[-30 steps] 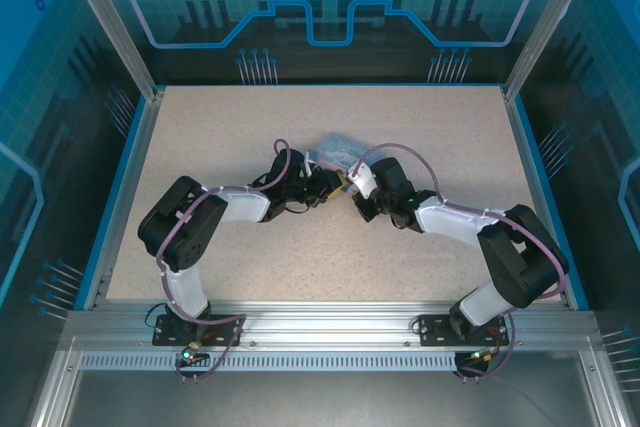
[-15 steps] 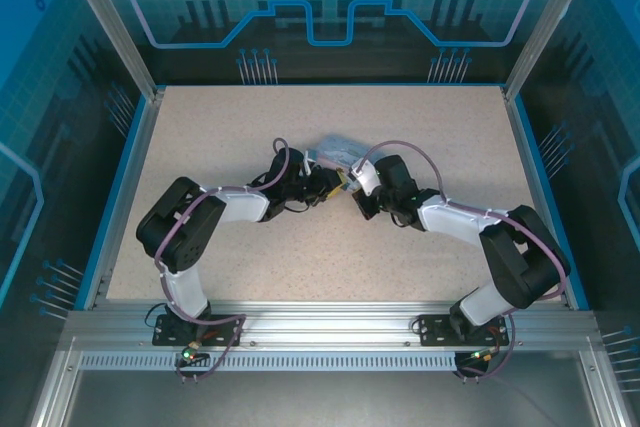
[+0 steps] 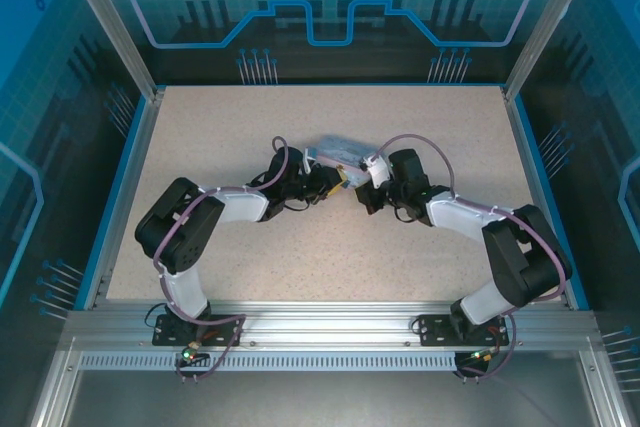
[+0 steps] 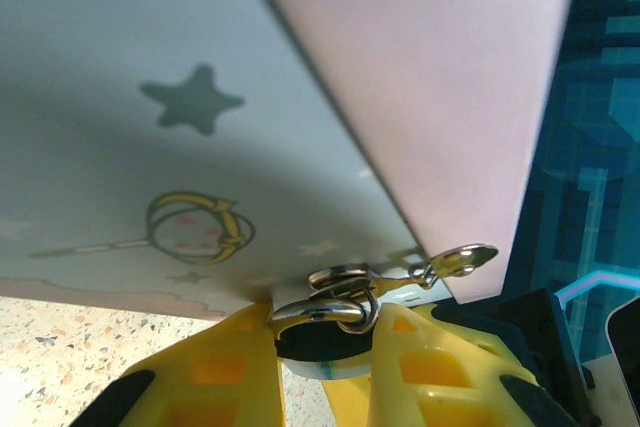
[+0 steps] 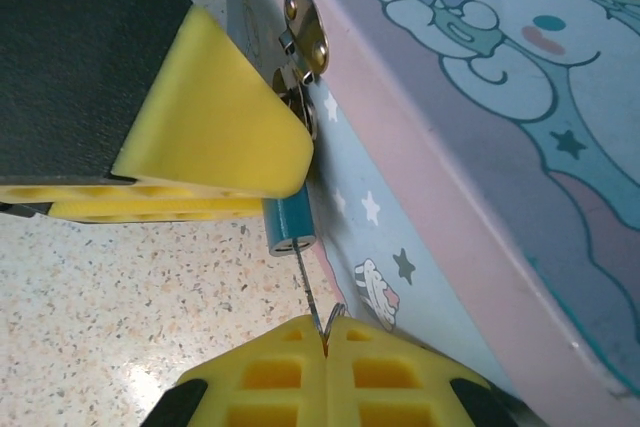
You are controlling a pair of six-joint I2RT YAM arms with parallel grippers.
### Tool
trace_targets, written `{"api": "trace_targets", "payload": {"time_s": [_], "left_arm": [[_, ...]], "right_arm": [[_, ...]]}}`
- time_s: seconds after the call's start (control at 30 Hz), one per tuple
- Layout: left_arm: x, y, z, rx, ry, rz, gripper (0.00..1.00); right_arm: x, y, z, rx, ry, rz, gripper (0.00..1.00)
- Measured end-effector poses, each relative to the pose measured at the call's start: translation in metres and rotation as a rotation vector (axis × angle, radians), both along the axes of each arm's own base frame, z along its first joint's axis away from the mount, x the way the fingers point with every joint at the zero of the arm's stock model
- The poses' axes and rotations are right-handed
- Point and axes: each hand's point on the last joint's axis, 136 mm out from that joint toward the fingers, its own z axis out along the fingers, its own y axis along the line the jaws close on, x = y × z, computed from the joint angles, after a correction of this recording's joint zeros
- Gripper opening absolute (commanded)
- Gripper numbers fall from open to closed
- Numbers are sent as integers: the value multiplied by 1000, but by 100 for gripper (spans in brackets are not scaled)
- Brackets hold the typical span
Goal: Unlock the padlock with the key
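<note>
The padlock, a small blue-sided body with a silver shackle, hangs from the hasp on the front of the pale blue patterned tin. My left gripper is shut on the padlock body, one yellow finger on either side. The thin key runs from the padlock's lower face down into my right gripper, which is shut on its ring end. The key's tip sits in the keyhole. In the top view the left gripper and right gripper meet in front of the tin.
The tin rests on a speckled beige table with a blue rim and glass walls around it. Both arms bend outward from the near edge, so their elbows are near the table's left and right sides.
The right arm's wrist has shifted a little to the right and turned, with the key still held. The left arm and the tin have stayed put.
</note>
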Motion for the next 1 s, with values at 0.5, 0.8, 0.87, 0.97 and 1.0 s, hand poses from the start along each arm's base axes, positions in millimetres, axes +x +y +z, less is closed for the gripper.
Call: {"api": "trace_targets", "payload": {"time_s": [0.5, 0.8, 0.87, 0.97, 1.0], "left_arm": [[2, 2, -1, 2, 2, 9, 7], [6, 6, -1, 8, -2, 29, 7], [6, 6, -1, 10, -3, 34, 7], [9, 9, -2, 14, -4, 47, 6], [10, 10, -2, 15, -4, 50, 6]], "right_arm": [[4, 4, -4, 3, -2, 7, 0], [10, 8, -3, 13, -27, 13, 0], [11, 10, -4, 14, -30, 16, 0], [14, 15, -4, 16, -35, 22, 0], [15, 16, -4, 16, -37, 23, 0]]}}
